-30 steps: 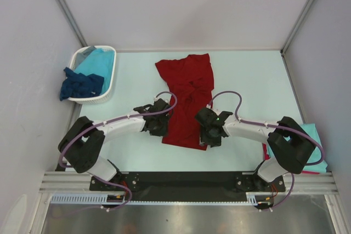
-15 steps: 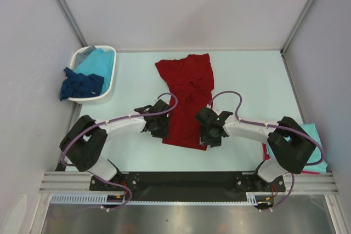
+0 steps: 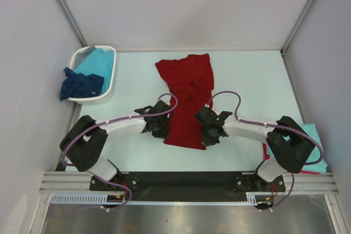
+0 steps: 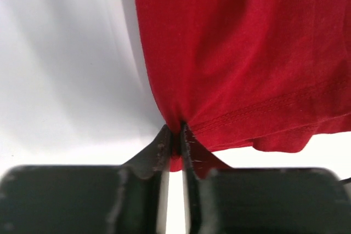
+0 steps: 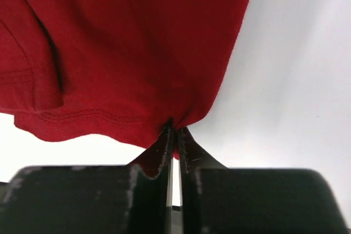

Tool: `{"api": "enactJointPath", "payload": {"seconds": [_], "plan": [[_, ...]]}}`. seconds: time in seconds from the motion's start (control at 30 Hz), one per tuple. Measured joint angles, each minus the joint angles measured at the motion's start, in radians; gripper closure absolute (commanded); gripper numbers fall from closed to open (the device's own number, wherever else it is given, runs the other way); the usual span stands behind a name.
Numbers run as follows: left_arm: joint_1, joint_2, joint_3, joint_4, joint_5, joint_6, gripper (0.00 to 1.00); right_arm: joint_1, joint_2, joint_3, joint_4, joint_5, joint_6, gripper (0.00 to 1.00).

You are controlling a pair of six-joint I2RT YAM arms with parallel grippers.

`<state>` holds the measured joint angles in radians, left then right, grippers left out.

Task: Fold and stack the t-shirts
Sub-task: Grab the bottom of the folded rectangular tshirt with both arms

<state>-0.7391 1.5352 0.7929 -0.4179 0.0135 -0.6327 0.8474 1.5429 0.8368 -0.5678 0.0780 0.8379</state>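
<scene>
Red shirt (image 3: 189,89) lies spread lengthwise on the table (image 3: 137,80), roughly in the middle, with its wider end toward the back wall and its hem toward the arms. The cloth is rumpled along its centre, with folds running down its length.

At the near left corner of the hem, the left gripper (image 3: 165,134) sits low on the table. In the left wrist view the left gripper (image 4: 176,130) has its jaws drawn nearly together, and the fingers (image 4: 162,149) pinch a small tuck of the red shirt (image 4: 236,53) right at the stitched hem, so the fabric puckers toward the tips.

The right gripper (image 3: 206,138) is at the opposite near corner. Seen from the right wrist, the right gripper (image 5: 173,131) is likewise pressed almost closed, its fingers (image 5: 162,152) nipping the edge of the red shirt (image 5: 126,53) just above the hem seam, with cloth gathered into the tips. Only a thin slit shows between each pair of fingers.

Both arms reach inward from their bases, one on each side of the shirt.

A white basket (image 3: 112,78) stands at the far left of the table. It holds a turquoise shirt (image 3: 98,61), and a navy shirt (image 3: 81,84) hangs over its left rim. Beside the right arm's base, at the table's right edge, lies a turquoise cloth (image 3: 313,134) with a strip of red showing beneath it.
</scene>
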Motion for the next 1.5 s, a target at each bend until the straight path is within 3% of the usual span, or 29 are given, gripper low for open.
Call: {"api": "enactJointPath", "payload": {"seconds": [0.17,0.67,1.5], "plan": [[-0.021,-0.01,-0.006,-0.003,-0.002,0.003,1.0,0.0,-0.001,0.002,-0.006,-0.003,-0.001,1.0],[-0.168,-0.094,-0.047,-0.127,0.045,-0.023,1.0,0.053,-0.091,-0.041,-0.135,-0.008,0.008,1.0],[-0.25,-0.113,-0.078,-0.158,0.069,-0.075,1.0,0.092,-0.137,-0.106,-0.157,-0.06,0.027,1.0]]}}
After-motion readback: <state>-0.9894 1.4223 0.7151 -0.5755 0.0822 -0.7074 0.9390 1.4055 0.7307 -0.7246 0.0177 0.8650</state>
